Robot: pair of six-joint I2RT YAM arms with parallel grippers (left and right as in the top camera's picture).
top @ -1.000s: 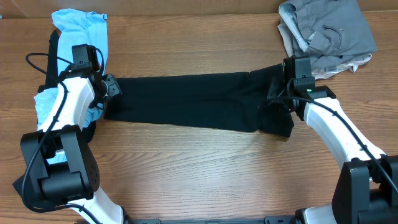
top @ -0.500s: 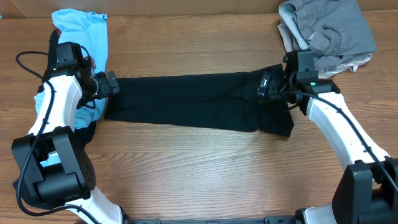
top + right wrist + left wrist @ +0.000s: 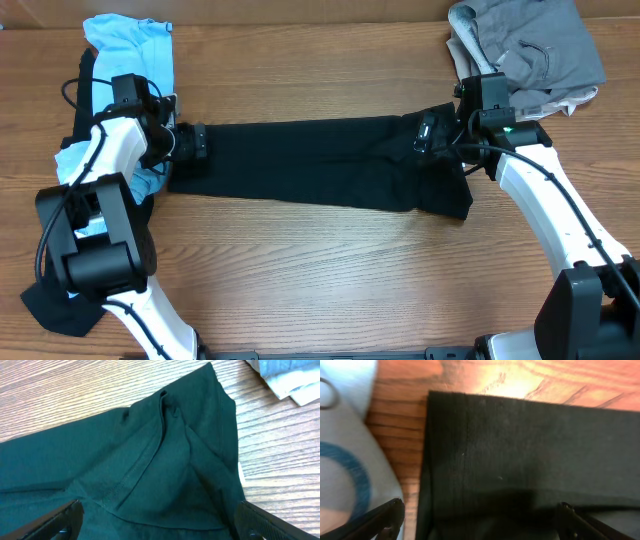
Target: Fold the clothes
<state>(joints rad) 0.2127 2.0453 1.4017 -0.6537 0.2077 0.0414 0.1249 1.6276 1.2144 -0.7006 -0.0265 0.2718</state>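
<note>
The black shirt [image 3: 320, 165] lies flat as a long folded strip across the table's middle. My left gripper [image 3: 190, 142] hovers over its left end, jaws wide open, with nothing between the fingers; in the left wrist view the shirt [image 3: 530, 460] fills the space between the fingertips [image 3: 395, 510]. Over the bunched right end my right gripper [image 3: 430, 133] also stands open and holds nothing. The right wrist view shows that end's folds [image 3: 160, 455] and a small white label [image 3: 241, 472]. The left gripper [image 3: 480, 516] and the right gripper [image 3: 160, 516] each straddle cloth.
A light-blue tee [image 3: 130, 45] lies at the back left and runs under my left arm, also showing at the left [image 3: 340, 460]. Grey and pale pieces [image 3: 530, 50] are heaped at the back right, close to the shirt's right end [image 3: 295, 380]. Dark cloth [image 3: 55, 310] lies at the front left.
Both grippers have opened and let go of the shirt's ends. The left one shifted right over the shirt's left edge; the right one rose slightly.
</note>
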